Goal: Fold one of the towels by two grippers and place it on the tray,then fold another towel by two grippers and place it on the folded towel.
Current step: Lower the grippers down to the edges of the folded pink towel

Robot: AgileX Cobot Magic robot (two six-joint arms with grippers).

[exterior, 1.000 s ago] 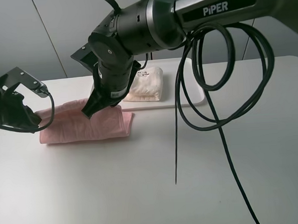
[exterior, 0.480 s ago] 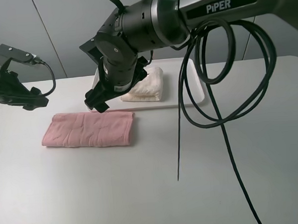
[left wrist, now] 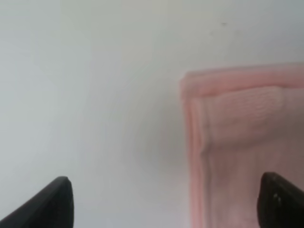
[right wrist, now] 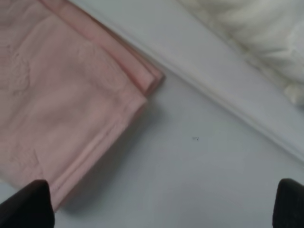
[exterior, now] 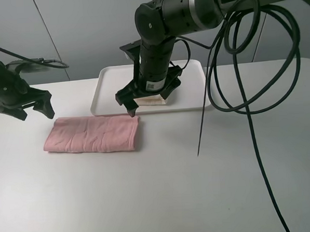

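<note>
The pink towel [exterior: 91, 135] lies folded in a long flat strip on the table, in front of the tray [exterior: 107, 79]. On the tray sits the folded cream-white towel [exterior: 153, 100], mostly hidden behind my right arm. My right gripper [exterior: 127, 105] hangs open over the tray's front edge, just above the pink towel's right end, holding nothing. In the right wrist view the pink towel [right wrist: 61, 109], the tray rim [right wrist: 237, 111] and the cream towel [right wrist: 256, 33] show between the fingertips [right wrist: 23, 204]. My left gripper [exterior: 29, 108] stands open beyond the towel's left end; its view shows that end [left wrist: 242, 142].
A thick black cable [exterior: 248, 106] loops down from the right arm over the table's right half, with a thin strand hanging to near the table right of the pink towel. A grey wall stands behind the table.
Both grippers opened and let go of the pink towel, which now lies flat and folded. The right arm swung right toward the tray; the left gripper shifted a little and hovers by the towel's left end.
</note>
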